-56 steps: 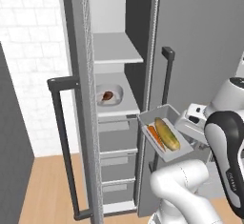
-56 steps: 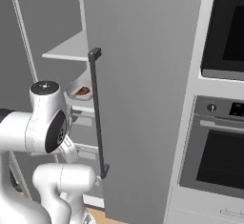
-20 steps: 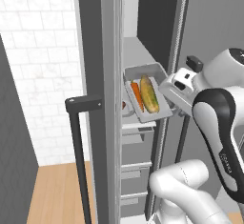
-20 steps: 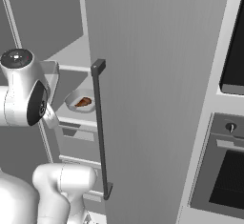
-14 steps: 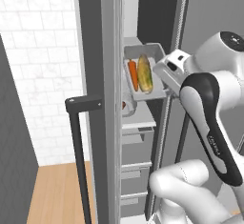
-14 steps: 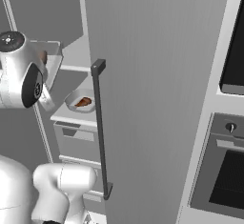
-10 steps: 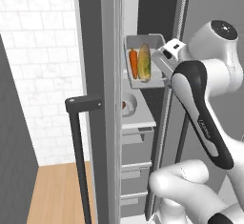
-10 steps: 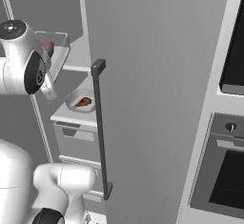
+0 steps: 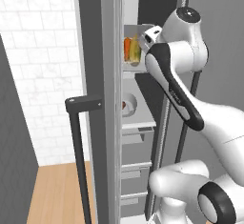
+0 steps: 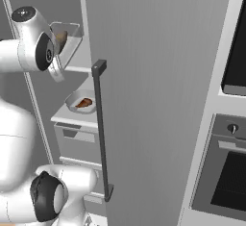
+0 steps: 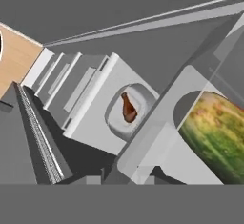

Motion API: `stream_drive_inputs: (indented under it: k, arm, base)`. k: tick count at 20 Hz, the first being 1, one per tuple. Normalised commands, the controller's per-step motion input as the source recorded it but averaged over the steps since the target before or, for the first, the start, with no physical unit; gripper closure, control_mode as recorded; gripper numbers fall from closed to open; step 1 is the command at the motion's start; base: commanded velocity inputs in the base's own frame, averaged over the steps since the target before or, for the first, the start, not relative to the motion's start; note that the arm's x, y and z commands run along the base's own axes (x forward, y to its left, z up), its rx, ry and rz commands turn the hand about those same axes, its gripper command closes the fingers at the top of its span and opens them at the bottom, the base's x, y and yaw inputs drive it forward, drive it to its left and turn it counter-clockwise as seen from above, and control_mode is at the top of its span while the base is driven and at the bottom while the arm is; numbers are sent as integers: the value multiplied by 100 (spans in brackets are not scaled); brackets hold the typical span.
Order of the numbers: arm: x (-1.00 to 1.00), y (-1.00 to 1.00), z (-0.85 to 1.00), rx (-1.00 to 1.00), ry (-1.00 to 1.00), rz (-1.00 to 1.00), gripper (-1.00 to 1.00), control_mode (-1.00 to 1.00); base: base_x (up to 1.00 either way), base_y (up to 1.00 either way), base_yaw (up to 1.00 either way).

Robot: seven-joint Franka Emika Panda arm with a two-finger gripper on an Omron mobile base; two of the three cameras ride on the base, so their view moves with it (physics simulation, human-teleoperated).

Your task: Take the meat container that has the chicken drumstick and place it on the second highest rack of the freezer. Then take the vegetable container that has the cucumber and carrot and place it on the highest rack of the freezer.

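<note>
My gripper (image 9: 144,39) stayed clamped on the vegetable container (image 9: 133,51), now roughly level, cucumber (image 11: 217,135) and carrot (image 9: 127,49) lying flat, raised above the drumstick container (image 10: 80,102).

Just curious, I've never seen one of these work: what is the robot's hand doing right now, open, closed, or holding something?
Gripper: closed on the vegetable container, holding it up inside the freezer.

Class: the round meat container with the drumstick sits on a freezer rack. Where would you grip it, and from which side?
Grip the meat container by its front rim, coming in through the open door side. Its wall is thin and raised, and that edge sits nearest the rack's front, with the drumstick lying clear of it.
</note>
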Motion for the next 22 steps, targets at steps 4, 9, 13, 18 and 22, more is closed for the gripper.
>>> stream_drive_inputs:
  k: [4, 9, 13, 18, 22]
  arm:
    - [100, 21, -1, -5, 2, -9, 100, -100]
    - [99, 7, -22, -8, 8, -3, 100, -100]
    - [91, 0, -21, -2, 7, 0, 100, -100]
    - [94, 0, -23, 0, 5, 0, 100, -100]
    - [78, 0, -29, 0, 2, 0, 100, -100]
  base:
    - [0, 0, 0]
    - [0, 0, 0]
    - [0, 0, 0]
    - [0, 0, 0]
    - [0, 0, 0]
